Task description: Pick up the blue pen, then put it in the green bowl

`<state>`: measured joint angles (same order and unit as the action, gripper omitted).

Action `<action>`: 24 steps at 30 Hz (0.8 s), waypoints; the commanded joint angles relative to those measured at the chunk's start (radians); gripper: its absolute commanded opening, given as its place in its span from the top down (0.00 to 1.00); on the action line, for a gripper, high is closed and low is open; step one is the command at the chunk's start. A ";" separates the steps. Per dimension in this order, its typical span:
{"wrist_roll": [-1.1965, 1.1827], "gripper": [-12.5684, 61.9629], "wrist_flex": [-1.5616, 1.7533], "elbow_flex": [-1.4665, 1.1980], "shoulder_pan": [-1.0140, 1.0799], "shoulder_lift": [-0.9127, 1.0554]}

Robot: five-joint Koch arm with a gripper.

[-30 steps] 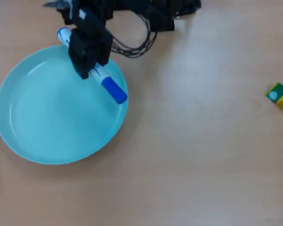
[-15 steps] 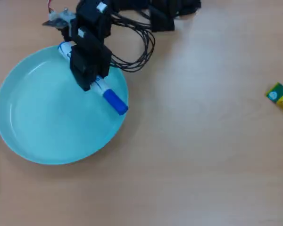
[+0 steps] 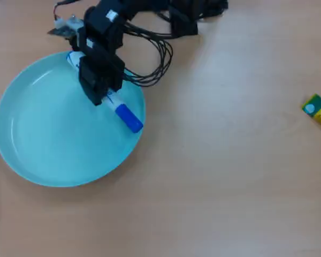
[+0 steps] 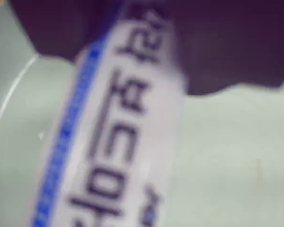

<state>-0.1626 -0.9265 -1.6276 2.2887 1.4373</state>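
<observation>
fingers point(image 3: 99, 93) clamped on blue pen point(image 3: 125, 115), over green bowl point(image 3: 43, 134)

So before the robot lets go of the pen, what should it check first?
1. Blue pen inside the hand: ok, the wrist view shows dark jaws on both sides of the barrel.
2. Pen over the green bowl: mostly ok, the cap end lies close to the right rim in the overhead view.
3. Pen touching the bowl floor: cannot tell.
4. Bowl free of other things: ok, only the pen is over it.
5. Cables away from the bowl: not quite, they loop close over its upper right rim.
6. Yellow-green object out of the way: ok, far right.
</observation>
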 commanded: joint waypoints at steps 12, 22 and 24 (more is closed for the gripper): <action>0.023 0.62 0.077 0.015 0.018 -0.020; -0.014 0.38 0.117 -0.020 0.015 -0.032; -0.018 0.31 0.121 -0.025 0.014 -0.031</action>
<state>-0.1611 -0.8636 -1.6797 2.2979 1.4005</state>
